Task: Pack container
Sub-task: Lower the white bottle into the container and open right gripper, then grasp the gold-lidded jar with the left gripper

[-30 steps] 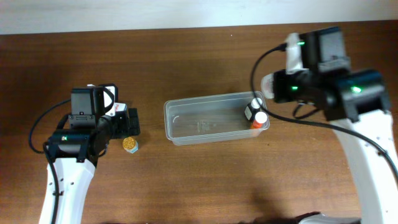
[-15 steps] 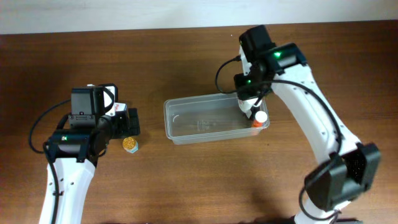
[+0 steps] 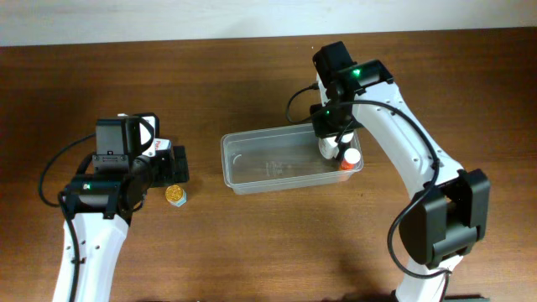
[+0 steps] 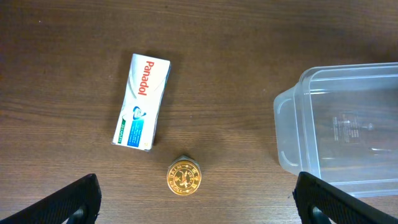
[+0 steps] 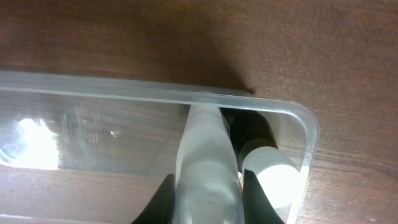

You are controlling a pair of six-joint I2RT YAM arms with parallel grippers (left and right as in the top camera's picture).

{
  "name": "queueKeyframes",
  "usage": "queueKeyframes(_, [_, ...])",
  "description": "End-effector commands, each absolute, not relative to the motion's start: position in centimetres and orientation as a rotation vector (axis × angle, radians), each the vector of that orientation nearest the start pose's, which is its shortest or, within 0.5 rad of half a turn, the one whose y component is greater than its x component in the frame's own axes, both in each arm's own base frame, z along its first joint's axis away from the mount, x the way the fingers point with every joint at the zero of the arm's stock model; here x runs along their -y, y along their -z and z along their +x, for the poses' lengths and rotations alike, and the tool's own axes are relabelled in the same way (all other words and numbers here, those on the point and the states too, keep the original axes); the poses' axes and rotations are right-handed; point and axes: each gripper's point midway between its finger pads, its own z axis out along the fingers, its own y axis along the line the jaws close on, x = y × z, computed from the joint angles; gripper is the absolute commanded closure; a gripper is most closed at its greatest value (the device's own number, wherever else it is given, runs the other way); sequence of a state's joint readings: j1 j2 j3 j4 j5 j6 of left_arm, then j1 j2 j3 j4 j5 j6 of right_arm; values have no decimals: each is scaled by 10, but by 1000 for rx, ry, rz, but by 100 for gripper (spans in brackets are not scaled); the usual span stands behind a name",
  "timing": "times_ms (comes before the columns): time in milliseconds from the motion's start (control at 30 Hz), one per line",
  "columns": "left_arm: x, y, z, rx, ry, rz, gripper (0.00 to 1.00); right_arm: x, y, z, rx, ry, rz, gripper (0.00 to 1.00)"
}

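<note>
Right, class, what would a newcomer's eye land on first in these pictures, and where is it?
The clear container sits at the middle of the table, and the right gripper reaches into its right end, fingers closed on a white bottle beside a dark bottle with a white cap. Left of it, a Panadol box and a gold-lidded jar lie below the open left gripper.

The white bottle (image 5: pixel 208 149) gripped in the right claw (image 5: pixel 208 182) is blurred, its label and cap indistinct.
</note>
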State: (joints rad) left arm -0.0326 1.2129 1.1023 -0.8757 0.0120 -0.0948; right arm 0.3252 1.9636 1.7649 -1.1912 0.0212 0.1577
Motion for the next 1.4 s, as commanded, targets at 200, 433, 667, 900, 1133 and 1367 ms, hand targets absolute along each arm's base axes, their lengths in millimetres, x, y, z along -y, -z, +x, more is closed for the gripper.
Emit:
queueKeyframes(200, [16, -196, 317, -2538, 83, -72, 0, -132, -119, 395, -2969, -21, -248, 55])
queueKeyframes(433, [16, -196, 317, -2538, 83, -72, 0, -130, -169, 396, -2842, -47, -237, 53])
queueKeyframes(667, [16, -196, 317, -2538, 83, -72, 0, -79, -280, 381, -2568, -52, -21, 43])
queueKeyframes(900, [16, -196, 317, -2537, 83, -72, 0, 20, -290, 344, -2611, -66, 363, 23])
queueKeyframes(1133, [15, -199, 314, -2550, 83, -73, 0, 50, -239, 310, -2789, -123, 475, 23])
queueKeyframes(1367, [15, -146, 320, -2744, 78, -150, 0, 46, -152, 286, -2959, -140, 515, 23])
